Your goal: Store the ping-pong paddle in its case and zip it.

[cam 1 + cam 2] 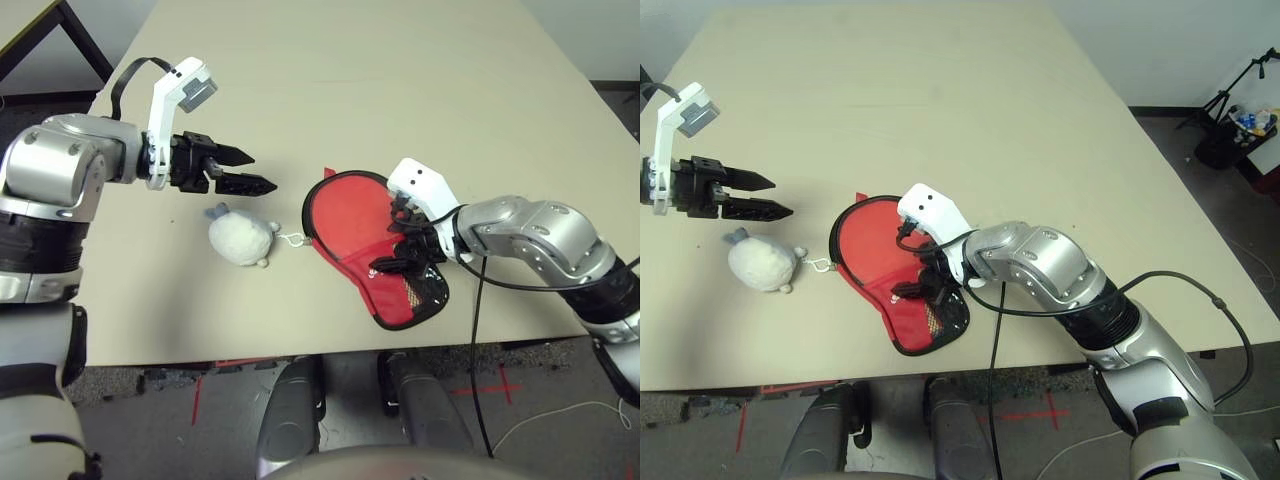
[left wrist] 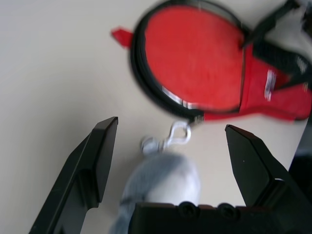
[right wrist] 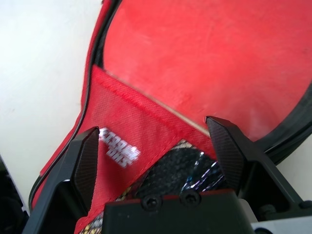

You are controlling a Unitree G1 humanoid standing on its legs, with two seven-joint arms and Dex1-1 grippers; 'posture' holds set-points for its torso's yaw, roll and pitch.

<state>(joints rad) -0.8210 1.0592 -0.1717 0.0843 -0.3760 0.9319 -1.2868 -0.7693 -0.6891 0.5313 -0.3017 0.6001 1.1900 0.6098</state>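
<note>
Beige counter (image 1: 400,90) fills scene; grey floor (image 1: 1230,200) beyond, red tape marks (image 1: 495,385) near; tripod stand (image 1: 1235,95) far right.

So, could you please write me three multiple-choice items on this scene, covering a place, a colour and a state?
1. Where is the white plush toy?
A. on the case
B. on the table, to the left of the case
C. in the left pincer

2. What colour is the case outside?
A. blue
B. red
C. green

3. How does the case stand?
A. zipped shut
B. unzipped, paddle face showing
C. folded in half

Answers:
1 B, the plush toy lies beside the case under the open left pincer.
2 B, the fabric is red with black trim.
3 B, the ping-pong paddle shows inside while the open right pincer hangs over the case.
</note>
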